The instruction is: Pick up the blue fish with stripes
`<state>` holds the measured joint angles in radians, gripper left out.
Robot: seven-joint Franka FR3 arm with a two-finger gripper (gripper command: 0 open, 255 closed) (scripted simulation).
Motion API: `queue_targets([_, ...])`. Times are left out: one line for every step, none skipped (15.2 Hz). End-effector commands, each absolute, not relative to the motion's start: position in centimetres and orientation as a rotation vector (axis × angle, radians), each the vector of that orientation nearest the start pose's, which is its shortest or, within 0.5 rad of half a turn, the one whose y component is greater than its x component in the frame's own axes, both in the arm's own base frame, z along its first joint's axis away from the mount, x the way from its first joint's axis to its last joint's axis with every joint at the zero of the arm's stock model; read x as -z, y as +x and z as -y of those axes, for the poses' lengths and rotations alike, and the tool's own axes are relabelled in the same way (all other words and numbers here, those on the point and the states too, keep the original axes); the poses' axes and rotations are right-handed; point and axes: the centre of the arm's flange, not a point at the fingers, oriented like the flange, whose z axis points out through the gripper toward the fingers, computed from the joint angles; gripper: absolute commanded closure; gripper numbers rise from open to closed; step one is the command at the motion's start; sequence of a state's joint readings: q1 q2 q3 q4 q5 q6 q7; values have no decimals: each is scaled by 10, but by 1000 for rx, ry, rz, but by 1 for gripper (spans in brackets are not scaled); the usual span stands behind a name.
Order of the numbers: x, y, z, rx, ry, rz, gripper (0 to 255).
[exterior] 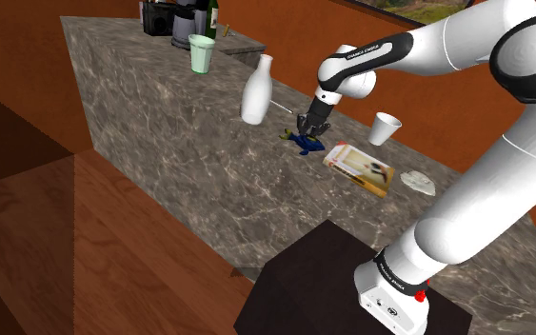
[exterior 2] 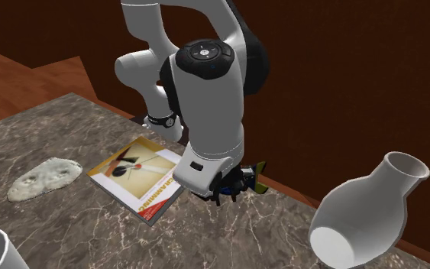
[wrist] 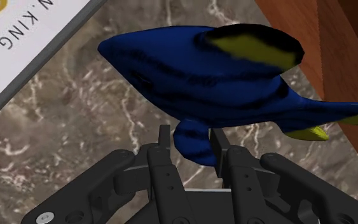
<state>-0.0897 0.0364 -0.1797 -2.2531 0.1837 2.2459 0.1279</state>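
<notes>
Spotter: Edges first. We see the marble counter (exterior: 161, 133) as a long slab. Its near edge drops to the wooden floor (exterior: 56, 228) on the shoulder view's left, and its far edge meets a red-brown wall (exterior 2: 320, 76).

Checker: Where do we place the blue fish (wrist: 203, 76)?

Spotter: Under the gripper (wrist: 192, 143), between the white vase (exterior: 256, 90) and the book (exterior: 359, 168). In the second exterior view its tail pokes out beside the hand, close to the counter's far edge. We cannot tell whether its belly touches the marble.

Checker: And the tool?

Spotter: Both black fingers (wrist: 163, 143) press the fish's lower fin from either side, so we read it as clamped on the fish.

Checker: What room do we have around it?

Spotter: Bare marble runs from the fish to the near edge. The vase and book stand near on either side. A white cup (exterior: 385, 128) and a pale crumpled lump (exterior: 418, 181) sit nearer the stand (exterior: 323, 276). A green cup (exterior: 201, 53) and some dark items (exterior: 175, 19) are well apart at the far end.

Checker: How do the views differ for us?

Spotter: The wrist view gives us the dark stripes, the yellow fin and the clasp. The shoulder view gives the whole slab, and the second exterior view gives the vase's open mouth and the book's cover.
</notes>
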Motion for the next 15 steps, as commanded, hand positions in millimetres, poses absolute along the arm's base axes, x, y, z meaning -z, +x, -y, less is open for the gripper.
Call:
queue_targets([-354, 504, 133, -49, -2905, -766, 255])
queue_targets([-360, 504, 133, -49, -2905, -766, 255])
queue_targets([-365, 504, 133, -49, -2905, -766, 255])
queue_targets([-370, 504, 133, -49, -2905, -766, 255])
queue_targets([-376, 504, 133, -49, -2905, -766, 255])
queue_targets([-381, 504, 133, -49, -2905, -766, 255])
queue_targets([-386, 504, 133, -49, -2905, -766, 255])
queue_targets([-391, 504, 133, -49, -2905, -766, 255])
queue_targets([-397, 504, 133, -49, -2905, -766, 255])
queue_targets([-402, 504, 133, -49, -2905, -766, 255])
queue_targets([-407, 504, 133, -49, -2905, -766, 255])
queue_targets([-413, 504, 133, -49, -2905, -766, 255])
queue_targets([-418, 504, 133, -49, -2905, -766, 255])
queue_targets([-419, 504, 133, -49, -2905, -766, 255])
queue_targets([-419, 504, 133, -49, -2905, -766, 255])
